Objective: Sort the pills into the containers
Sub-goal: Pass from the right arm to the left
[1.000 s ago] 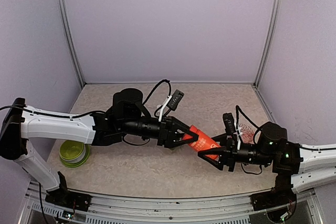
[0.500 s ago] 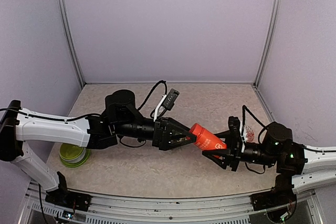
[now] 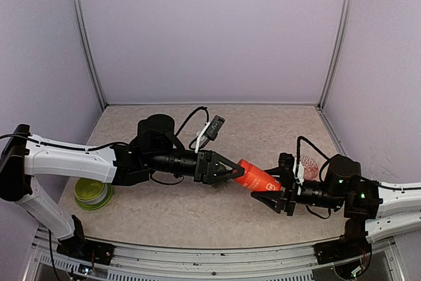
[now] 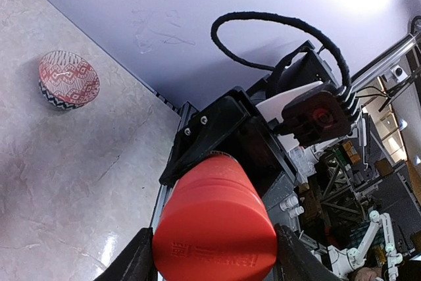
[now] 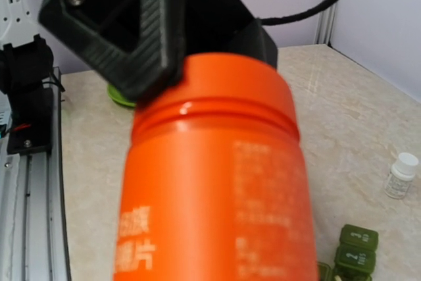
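A red bottle (image 3: 258, 178) hangs tilted above the table between both arms. My left gripper (image 3: 231, 170) is closing on its cap end, and in the left wrist view a finger (image 4: 135, 262) is at each side of the cap (image 4: 214, 228). My right gripper (image 3: 276, 192) is shut on the bottle's lower body. The bottle (image 5: 217, 182) fills the right wrist view and hides that gripper's fingers. The dark green containers (image 5: 355, 247) lie on the table at the lower right of that view. No pills show.
A lime-green bowl (image 3: 92, 192) sits at the near left of the table. A red patterned bowl (image 3: 308, 162) stands on the right, behind my right arm. A small white bottle (image 5: 400, 176) stands near the containers. Purple walls close the table on three sides.
Half a second ago the left jaws stood wide, drawn back a little from the cap. They have since returned and are closing on it. The right gripper kept hold, shifting the bottle slightly.
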Controlling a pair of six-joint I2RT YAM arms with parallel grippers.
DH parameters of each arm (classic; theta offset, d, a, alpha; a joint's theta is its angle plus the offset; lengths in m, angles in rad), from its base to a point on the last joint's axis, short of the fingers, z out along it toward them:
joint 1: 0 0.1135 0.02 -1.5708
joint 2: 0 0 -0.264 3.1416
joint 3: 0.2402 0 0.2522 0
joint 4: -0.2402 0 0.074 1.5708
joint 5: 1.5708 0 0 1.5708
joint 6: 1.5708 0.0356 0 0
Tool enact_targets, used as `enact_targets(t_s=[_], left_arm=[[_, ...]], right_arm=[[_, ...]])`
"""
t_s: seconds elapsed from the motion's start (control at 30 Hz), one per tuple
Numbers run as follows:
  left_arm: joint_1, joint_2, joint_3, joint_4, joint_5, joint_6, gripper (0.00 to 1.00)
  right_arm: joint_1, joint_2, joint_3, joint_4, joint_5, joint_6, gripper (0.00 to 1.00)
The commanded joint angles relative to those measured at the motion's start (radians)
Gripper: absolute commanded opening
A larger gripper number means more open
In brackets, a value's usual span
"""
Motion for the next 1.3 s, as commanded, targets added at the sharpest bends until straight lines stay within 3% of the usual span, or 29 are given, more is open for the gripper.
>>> enact_targets(t_s=[0.0, 0.17, 0.33, 0.67, 0.9, 1.0, 1.13, 1.27], left_arm=[[-0.004, 0.001, 0.035, 0.009, 0.017, 0.026, 0.51], [-0.013, -0.007, 0.043, -0.006, 0.040, 0.130, 0.43], [-0.015, -0.017, 0.022, 0.040, 0.118, 0.223, 0.34], [-0.051, -0.036, 0.027, -0.005, 0.243, 0.449, 0.32], [-0.044, -0.068, 0.001, 0.017, 0.216, 0.439, 0.32], [-0.020, -0.074, -0.014, 0.053, 0.195, 0.377, 0.31], [0.009, -0.088, -0.032, 0.073, 0.149, 0.292, 0.30], [0.025, -0.113, -0.037, 0.028, 0.093, 0.269, 0.30]], right_arm=[[-0.002, 0.002, 0.026, -0.014, 0.050, -0.005, 0.00], [-0.002, 0.001, 0.033, -0.011, 0.044, 0.107, 0.00], [-0.002, -0.017, 0.010, 0.064, -0.102, 0.293, 0.00], [-0.004, 0.019, 0.024, 0.096, -0.216, 0.525, 0.03], [-0.004, 0.048, 0.026, 0.094, -0.205, 0.521, 0.10], [-0.004, 0.052, 0.035, 0.069, -0.185, 0.499, 0.25], [-0.004, 0.046, 0.046, 0.018, -0.138, 0.465, 0.65], [-0.004, 0.015, 0.049, -0.032, -0.052, 0.448, 0.94]])
